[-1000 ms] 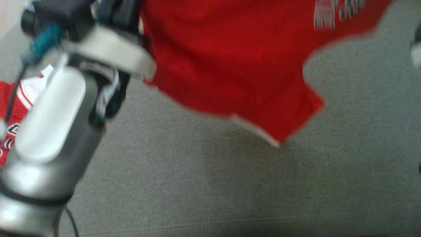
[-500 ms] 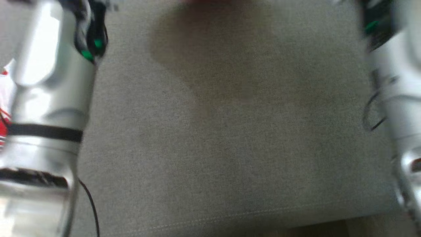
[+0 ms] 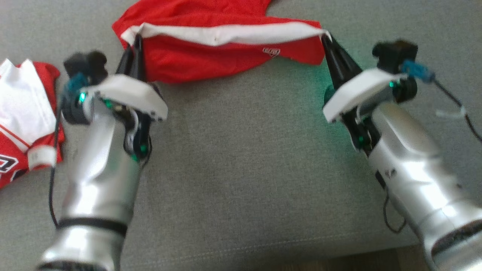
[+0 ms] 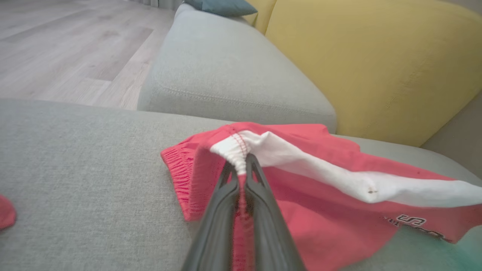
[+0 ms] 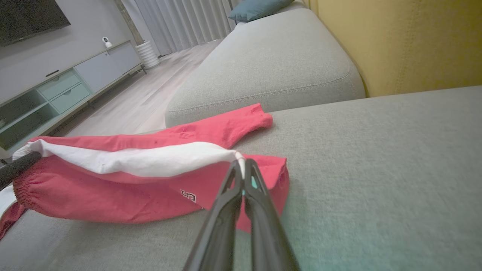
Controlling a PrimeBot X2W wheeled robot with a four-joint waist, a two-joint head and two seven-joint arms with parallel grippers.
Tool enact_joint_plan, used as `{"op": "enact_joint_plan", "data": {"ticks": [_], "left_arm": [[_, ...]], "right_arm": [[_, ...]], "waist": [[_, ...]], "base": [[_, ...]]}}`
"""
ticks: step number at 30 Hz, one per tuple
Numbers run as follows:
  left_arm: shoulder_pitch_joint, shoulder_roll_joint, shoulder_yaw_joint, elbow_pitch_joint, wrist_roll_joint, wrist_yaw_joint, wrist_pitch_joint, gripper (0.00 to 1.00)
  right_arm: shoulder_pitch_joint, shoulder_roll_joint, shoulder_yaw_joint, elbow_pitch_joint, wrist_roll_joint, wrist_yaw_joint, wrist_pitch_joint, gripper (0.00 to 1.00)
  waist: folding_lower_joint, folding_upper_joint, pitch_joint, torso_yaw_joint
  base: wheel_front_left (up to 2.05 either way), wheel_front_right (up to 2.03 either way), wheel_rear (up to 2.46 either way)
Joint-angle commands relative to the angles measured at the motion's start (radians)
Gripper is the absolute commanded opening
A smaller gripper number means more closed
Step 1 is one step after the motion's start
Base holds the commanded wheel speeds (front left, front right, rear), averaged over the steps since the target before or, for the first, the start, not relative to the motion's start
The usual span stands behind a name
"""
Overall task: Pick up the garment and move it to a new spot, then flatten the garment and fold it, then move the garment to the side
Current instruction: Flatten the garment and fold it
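the garment — red shorts with a white side stripe and a small dark logo — lies on the grey seat cushion, toward the side of that cushion farthest from the robot. its side stripe is drawn out in a nearly straight line between the two hands.

the left hand is pinched tight on the stripe's left end, at the waist. in the left wrist view its two dark fingers meet, with the gathered white elastic and a red seam clamped between the tips. the right hand is closed the same way on the stripe's right end, its tips nipping a thin fold of the white stripe.

the stripe looks held a little above the seat cushion at both ends, while the red body of the garment sags below it and rests on the cushion. one red leg reaches toward a neighbouring grey cushion that butts against the seat cushion.

at the seat cushion's left edge lies a red and white jersey with dark lettering, well apart from the garment. a yellow back cushion rises along the seat cushion's far side, and a teal pillow sits at the far end of the neighbouring one. beyond the seat cushion are a wooden floor and a low cabinet.
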Motion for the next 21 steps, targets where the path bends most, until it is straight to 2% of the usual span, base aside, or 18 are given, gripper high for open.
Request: {"op": "enact_joint_plan", "data": {"ticks": [1,3,7,11,15,17,18,21], "left_arm": [[0.056,0.017,0.047,-0.104,0.028,0.000,-0.005,0.00],[0.097,0.015,0.050,-0.150,0.044,-0.007,-0.005,0.00],[0.283,0.012,0.050,-0.332,0.097,-0.028,-0.005,0.00],[0.467,0.010,0.041,-0.493,0.097,-0.035,-0.005,0.00],[0.615,0.010,0.024,-0.610,0.087,-0.013,-0.005,0.00],[0.680,0.010,0.018,-0.654,0.090,0.000,-0.005,0.00],[0.735,0.010,0.010,-0.694,0.096,0.014,-0.005,0.00],[0.798,0.015,-0.003,-0.763,0.109,0.033,0.011,0.00]], "right_arm": [[0.045,-0.015,0.018,-0.054,0.023,0.004,-0.026,0.00],[0.073,-0.028,0.023,-0.071,0.030,0.004,-0.031,0.00],[0.204,-0.082,0.020,-0.162,0.028,0.004,-0.041,0.00],[0.375,-0.131,-0.060,-0.292,0.011,0.004,-0.042,0.00],[0.567,-0.163,-0.157,-0.435,-0.036,0.004,-0.036,0.00],[0.659,-0.168,-0.212,-0.524,-0.070,0.004,-0.003,0.00],[0.750,-0.163,-0.272,-0.624,-0.110,0.004,0.053,0.00],[0.876,-0.135,-0.364,-0.797,-0.174,0.004,0.151,0.00]], "waist": [[-0.0001,0.0000,-0.021,0.002],[-0.0001,0.0000,-0.032,0.004],[-0.0001,0.0000,-0.082,0.005],[-0.0001,0.0000,-0.136,0.012],[-0.0001,0.0000,-0.184,0.017],[-0.0001,0.0000,-0.204,0.015],[-0.0001,0.0000,-0.218,0.013],[-0.0001,0.0000,-0.222,0.015]], "base": [[0.00,0.00,0.00],[0.00,0.00,0.00],[0.00,0.00,0.00],[0.00,0.00,0.00],[0.00,0.00,0.00],[0.00,0.00,0.00],[0.00,0.00,0.00],[0.00,0.00,0.00]]}}
